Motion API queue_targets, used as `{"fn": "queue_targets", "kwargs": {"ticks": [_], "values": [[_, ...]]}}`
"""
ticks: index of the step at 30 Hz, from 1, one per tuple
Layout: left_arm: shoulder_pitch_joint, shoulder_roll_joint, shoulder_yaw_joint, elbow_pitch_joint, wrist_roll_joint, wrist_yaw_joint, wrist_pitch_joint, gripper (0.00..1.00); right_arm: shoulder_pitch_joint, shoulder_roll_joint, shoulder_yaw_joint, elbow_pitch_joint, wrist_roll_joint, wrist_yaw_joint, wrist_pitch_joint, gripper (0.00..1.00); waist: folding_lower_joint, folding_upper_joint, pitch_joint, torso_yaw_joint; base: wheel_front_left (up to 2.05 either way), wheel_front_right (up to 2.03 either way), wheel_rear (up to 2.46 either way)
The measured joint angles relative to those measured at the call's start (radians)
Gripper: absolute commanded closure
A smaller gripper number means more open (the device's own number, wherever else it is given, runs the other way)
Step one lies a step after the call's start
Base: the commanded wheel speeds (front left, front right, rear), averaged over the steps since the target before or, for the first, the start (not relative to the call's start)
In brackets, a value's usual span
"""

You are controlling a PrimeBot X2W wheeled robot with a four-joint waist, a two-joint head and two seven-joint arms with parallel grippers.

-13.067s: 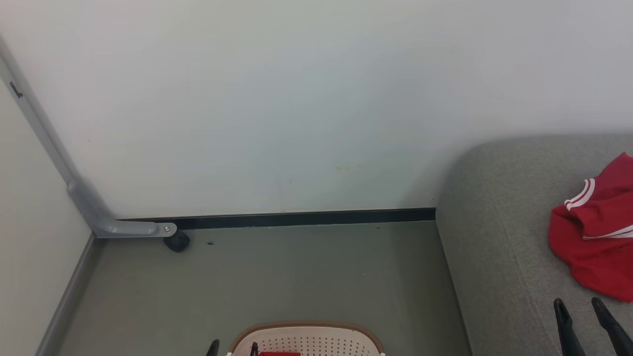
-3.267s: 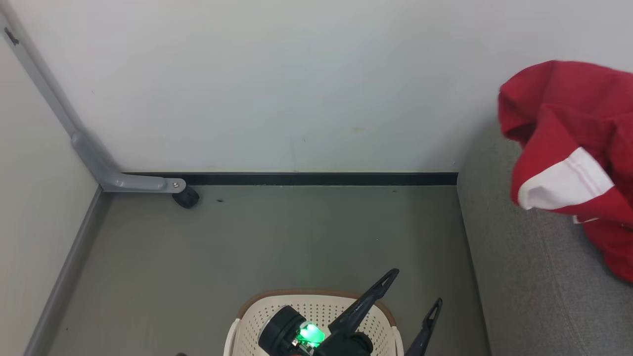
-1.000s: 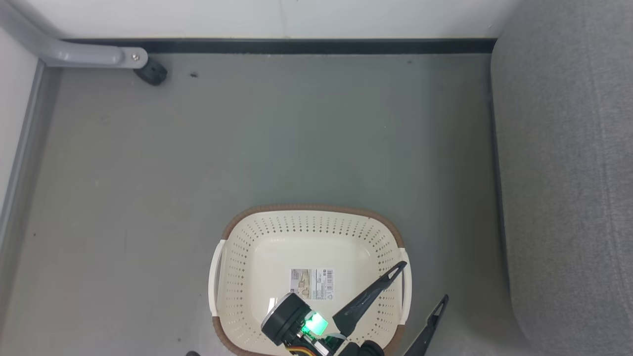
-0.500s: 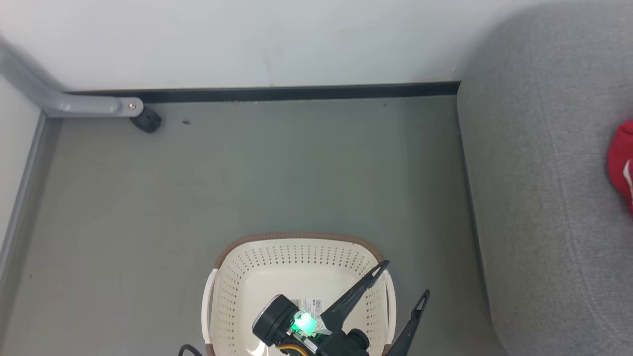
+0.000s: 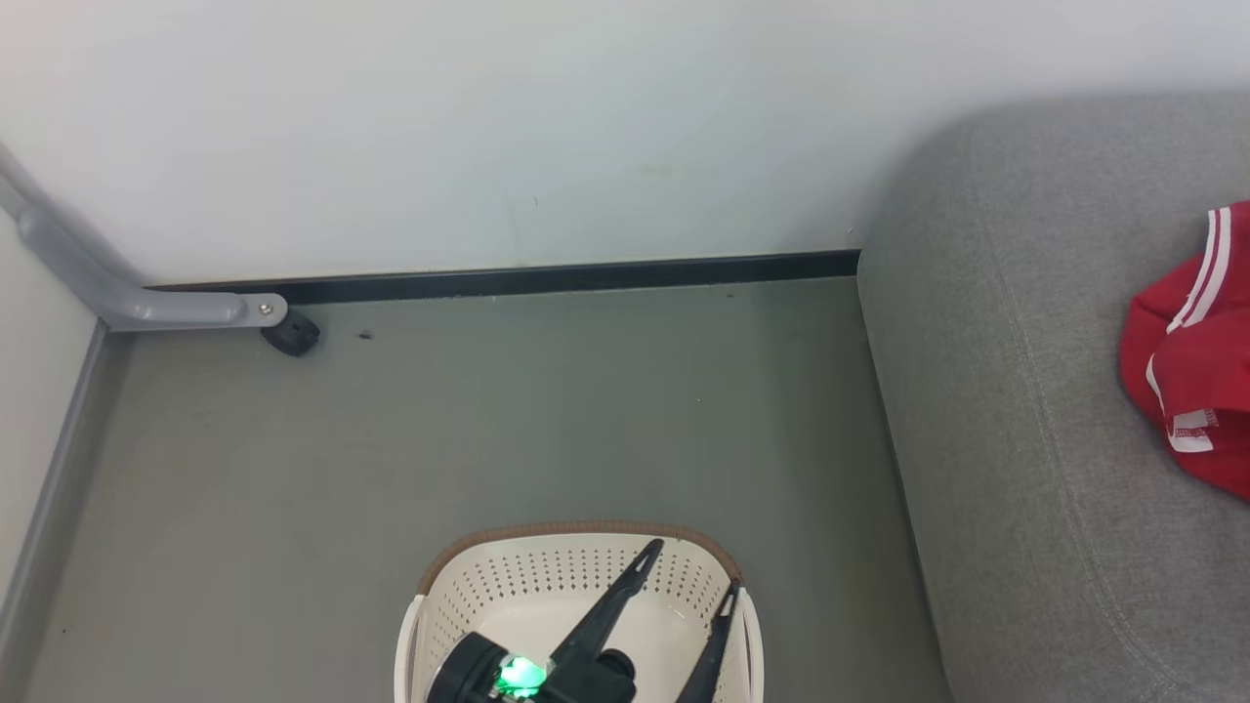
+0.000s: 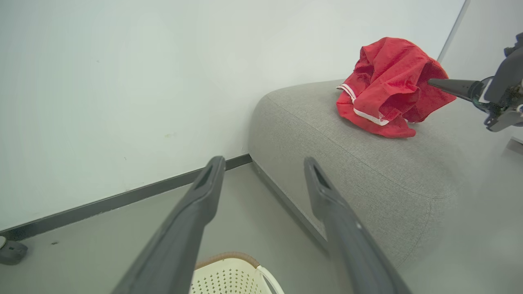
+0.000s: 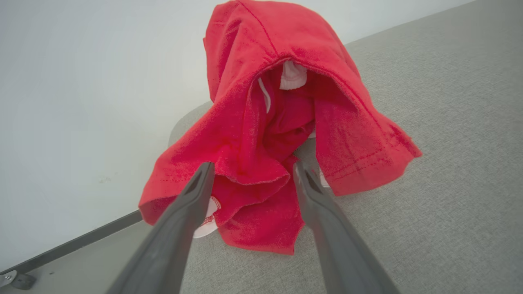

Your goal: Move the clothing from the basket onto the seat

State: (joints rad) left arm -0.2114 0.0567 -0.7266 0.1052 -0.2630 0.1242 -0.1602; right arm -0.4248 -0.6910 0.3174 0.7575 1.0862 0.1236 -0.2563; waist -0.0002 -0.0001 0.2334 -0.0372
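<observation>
Clothing (image 7: 278, 134) newly on seat (image 7: 429, 224), peak upward

L gripper (image 6: 264, 169) spread wide, basket (image 6: 227, 258) rim peeking below it; red clothing (image 6: 384, 81) heaped on grey seat (image 6: 347, 163), w/ white wall (image 6: 122, 81) behind.

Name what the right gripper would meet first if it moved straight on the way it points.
The clothing heaped on the seat, directly ahead of the right gripper, whose fingers stand open. It looks close, though depth is unclear.
</observation>
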Motion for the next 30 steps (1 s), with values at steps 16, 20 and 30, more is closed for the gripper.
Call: {"fn": "queue_targets", "kwargs": {"ticks": [16,20,30], "values": [[0.187,-0.002,0.311,0.031,0.012,0.0,-0.01,0.0,0.188,0.125,-0.006,-0.319,-0.192,-0.047,0.0,0.0,0.0,0.0,-0.149,0.005,0.0,0.0,0.0],[0.222,-0.002,0.38,0.031,0.026,0.0,-0.015,0.0,0.238,0.154,0.002,-0.396,-0.238,-0.074,0.0,0.0,0.0,0.0,-0.18,0.012,0.0,0.0,0.0],[0.3,-0.002,0.511,0.034,0.044,0.0,-0.031,0.0,0.354,0.182,0.022,-0.558,-0.354,-0.143,0.0,0.0,0.0,0.0,-0.249,0.019,0.0,0.0,0.0]]}}
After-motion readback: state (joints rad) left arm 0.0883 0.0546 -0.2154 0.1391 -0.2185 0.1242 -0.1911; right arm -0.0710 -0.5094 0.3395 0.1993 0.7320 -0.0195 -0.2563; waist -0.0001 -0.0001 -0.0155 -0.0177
